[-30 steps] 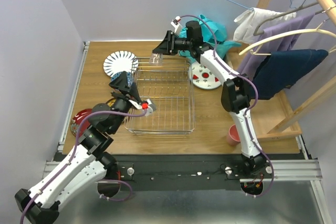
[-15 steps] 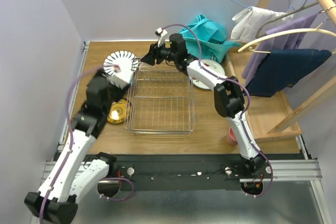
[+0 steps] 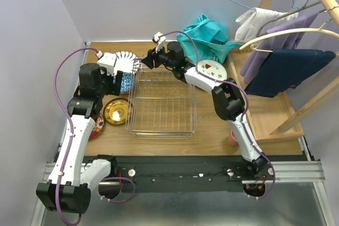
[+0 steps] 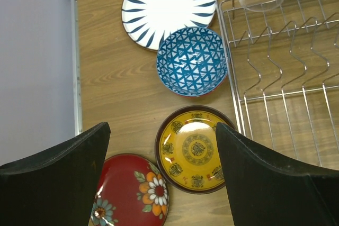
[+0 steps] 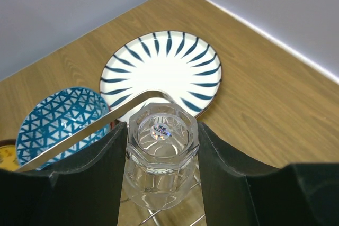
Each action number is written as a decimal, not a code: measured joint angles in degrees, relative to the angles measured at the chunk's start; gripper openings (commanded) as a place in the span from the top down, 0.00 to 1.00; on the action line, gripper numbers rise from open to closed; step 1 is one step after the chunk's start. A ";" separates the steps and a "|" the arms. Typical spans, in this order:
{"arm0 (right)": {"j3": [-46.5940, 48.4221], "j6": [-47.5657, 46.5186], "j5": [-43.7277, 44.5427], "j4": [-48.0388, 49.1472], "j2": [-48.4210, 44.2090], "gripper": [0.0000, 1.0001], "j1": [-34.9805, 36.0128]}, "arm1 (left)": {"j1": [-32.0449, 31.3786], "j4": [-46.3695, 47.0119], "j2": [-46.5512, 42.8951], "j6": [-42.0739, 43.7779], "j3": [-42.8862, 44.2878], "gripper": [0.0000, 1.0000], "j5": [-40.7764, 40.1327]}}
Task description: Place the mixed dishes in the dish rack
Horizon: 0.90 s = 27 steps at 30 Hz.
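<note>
The right jaws are clenched on a clear faceted glass [image 5: 160, 154] - one black finger [image 5: 95, 183] presses each side, and the glass's base, with a small sticker, faces the wrist camera. The glass hangs at the far-left corner of the rectangular silver wire dish rack [image 3: 164, 107]; whether it touches the wires cannot be told. Just beyond that corner a blue-striped white plate [image 5: 161, 72] lies flat on the wooden tabletop [image 3: 212, 115].

The left jaws are spread wide and hold nothing, hovering above the dishes left of the rack. Below them sit a blue triangle-patterned bowl [image 4: 192, 61], upright and overlapping the striped plate's near edge, a gold saucer [image 4: 193, 149] just beside the rack's left rim, and a red flowered saucer [image 4: 132, 194] beside the gold one.

Right of the rack lies a white plate with red fruit marks [image 3: 211, 70] - and a pink cup [image 3: 233, 137] stands near the front edge, partly hidden by the right arm.
</note>
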 measured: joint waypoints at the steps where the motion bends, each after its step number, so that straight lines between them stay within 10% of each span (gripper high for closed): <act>1: 0.00 -0.79 0.70 0.61 0.00 0.75 0.00 | 0.02 0.00 0.00 -0.68 -0.02 0.11 0.35; 14: -5.38 -7.30 2.10 5.88 0.02 0.74 1.51 | 0.02 -0.37 -0.46 -5.09 -2.08 0.11 0.94; 27: -6.34 -10.51 4.42 5.86 0.87 0.32 2.51 | 0.02 -0.17 -2.16 -6.60 -4.90 0.09 0.87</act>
